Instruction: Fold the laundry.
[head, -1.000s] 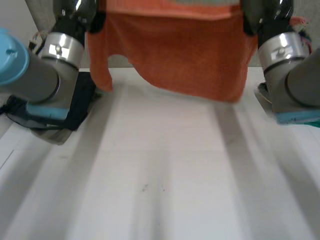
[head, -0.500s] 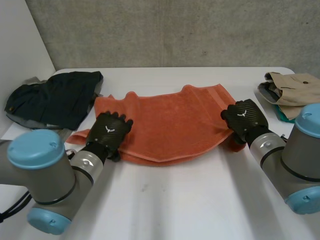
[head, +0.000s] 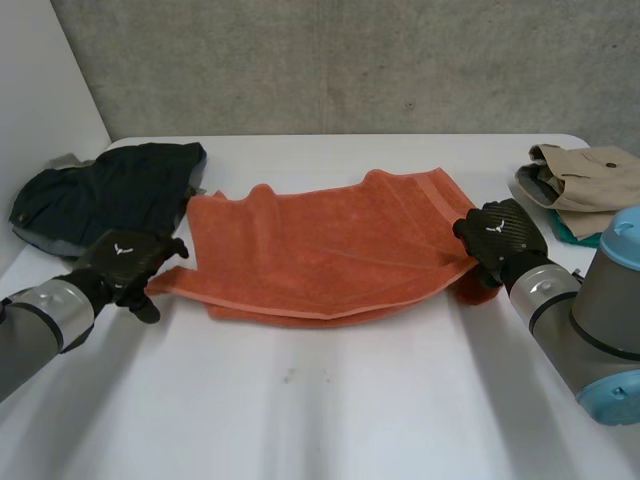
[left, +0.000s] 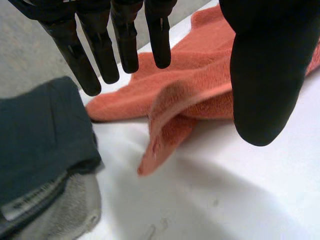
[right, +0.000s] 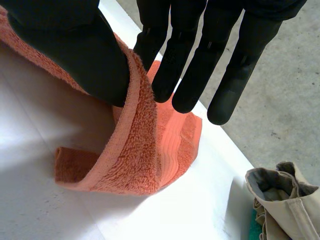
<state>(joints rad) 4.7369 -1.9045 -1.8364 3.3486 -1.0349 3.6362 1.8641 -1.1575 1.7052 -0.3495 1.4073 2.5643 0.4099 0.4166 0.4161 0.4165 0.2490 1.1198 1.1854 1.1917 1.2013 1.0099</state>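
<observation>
From the head view, one orange towel lies loosely spread mid-table. My left hand sits just off its left corner, and my right hand is on its right edge. There are two clothes piles: a dark pile on my left and a beige pile on my right.

At my left wrist, my fingers are straight and spread, holding nothing, above the towel's corner. A white tag under the dark pile has print I cannot read.

At my right wrist, the towel's hem stands pinched between my thumb and straight fingers.
</observation>
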